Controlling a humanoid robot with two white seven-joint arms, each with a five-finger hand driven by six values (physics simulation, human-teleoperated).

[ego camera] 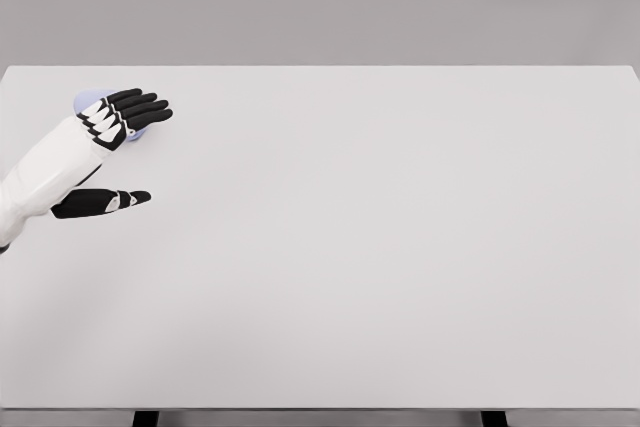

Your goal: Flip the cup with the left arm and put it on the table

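Seen from the head camera: left hand [112,137] reaching in from the lower left over the far left part of the white table [380,247], four dark fingers [140,107] extended together and pointing right, thumb [105,202] splayed well apart below them. Fingers uncurled, gripping nothing. Just behind and beneath those fingers, only slivers of a pale lavender cup [88,99] visible near the table's far left corner, mostly hidden by the hand; upright or inverted, impossible to tell. Wide gap between thumb and fingers probably set to take the cup's body between them. Contact with the cup not clear. Likely at the approach stage, with grasp, turn and set-down not yet done. Right arm nowhere in the picture.
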